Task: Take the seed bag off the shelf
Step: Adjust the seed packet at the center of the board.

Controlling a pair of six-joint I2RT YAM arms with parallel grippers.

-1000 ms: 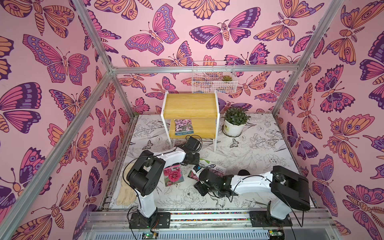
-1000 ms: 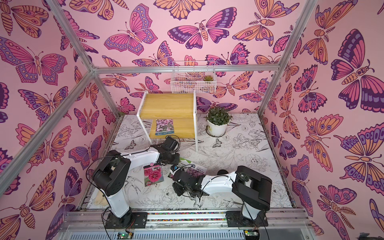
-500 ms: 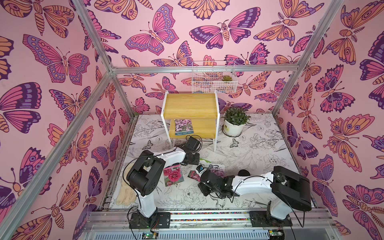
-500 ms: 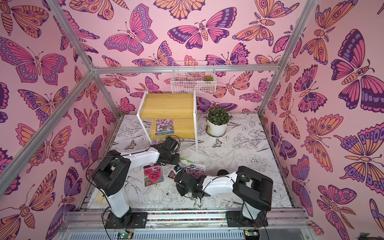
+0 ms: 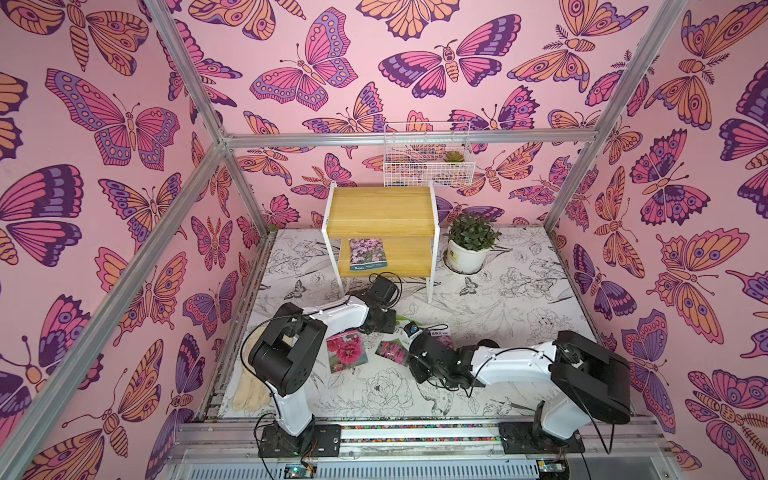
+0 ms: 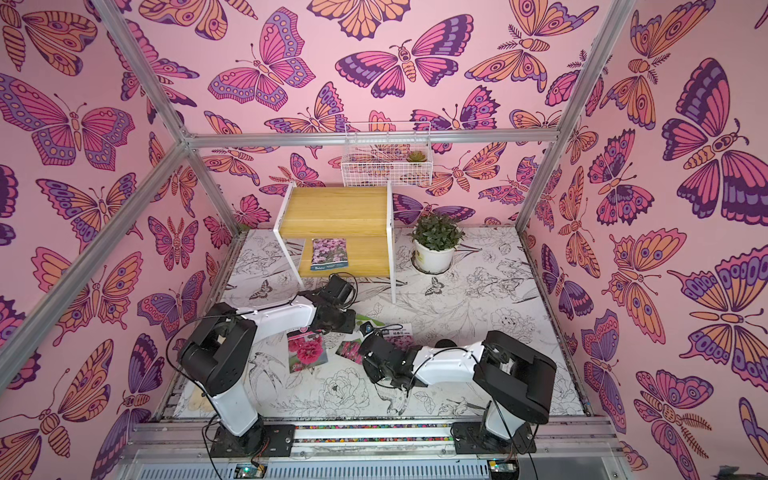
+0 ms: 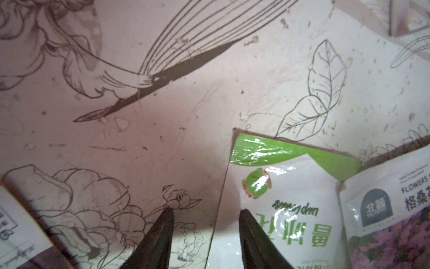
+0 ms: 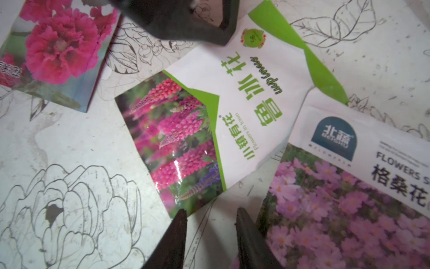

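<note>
**A:** What's the room like?

**B:** Pink walls [image 5: 374, 104] printed with big butterflies, and aluminium posts [image 5: 183, 70] at the corners. The white worktop [image 5: 511, 307] is covered in black line drawings of flowers and birds, and the wrist views show it speckled with dirt. A white wire basket [image 5: 428, 174] hangs on the back wall above the shelf [image 5: 382, 208]. A potted plant [image 5: 471, 239] stands just beside the shelf, and pale gloves [image 5: 249, 390] lie by the left arm's base.

**A:** And the seed bag?

**B:** In both top views the seed bag [image 5: 365, 255] [image 6: 328, 255] lies flat on the shelf's lower board. It shows purple flowers and a blue strip whose writing is too small to read.

**A:** Anything legible elsewhere?

**B:** Yes, on the worktop. The green-and-white packet [image 8: 232, 93] says "Flowers in town" and, in large green characters, 鲁冰花. The pink-flower packet [image 8: 349, 209] overlaps its corner and reads "FLOWERS" and 格桑花 by a dark blue badge. The writing on the red-flower packet [image 5: 347, 351] is blurred.

**A:** The pincers?

**B:** Both stand open and empty, low over those packets. The left pincer [image 7: 206, 210] has the green-and-white packet's edge below its gap. The right pincer [image 8: 211, 210] is over bare worktop between that packet and the pink-flower one.

**A:** Any change from a second ago?

**B:** Hardly. The seed bag is where it was; the left arm and the right arm's wrist have shifted slightly.
</note>
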